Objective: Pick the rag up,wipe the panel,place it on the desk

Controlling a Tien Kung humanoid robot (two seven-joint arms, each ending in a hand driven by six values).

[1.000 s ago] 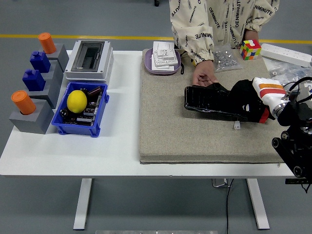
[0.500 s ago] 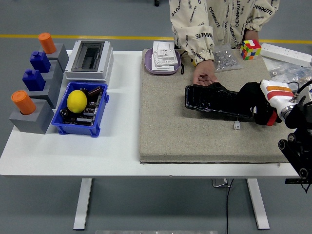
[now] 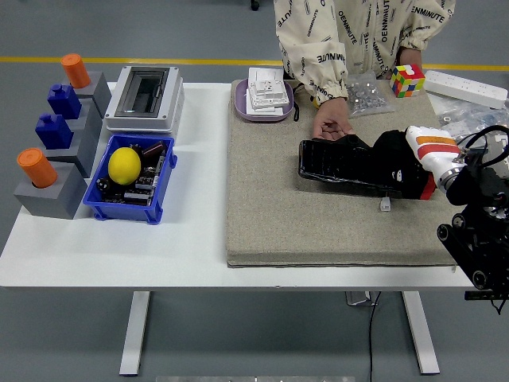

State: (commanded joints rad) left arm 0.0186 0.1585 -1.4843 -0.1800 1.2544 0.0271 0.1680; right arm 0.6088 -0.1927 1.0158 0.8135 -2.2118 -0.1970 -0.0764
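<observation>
- Lighting: bright, even, diffuse, apparently from overhead; no hard-edged shadows.
- Soft, short shadows beside the blue bin (image 3: 131,181) and grey blocks (image 3: 49,189) on the white table (image 3: 159,247).
- Glossy black panel (image 3: 342,165) shows small specular highlights; detail in its dark surface is lost.
- Focus sharp across the frame; no motion blur.
- Slight bowing of table edges near the corners.
</observation>
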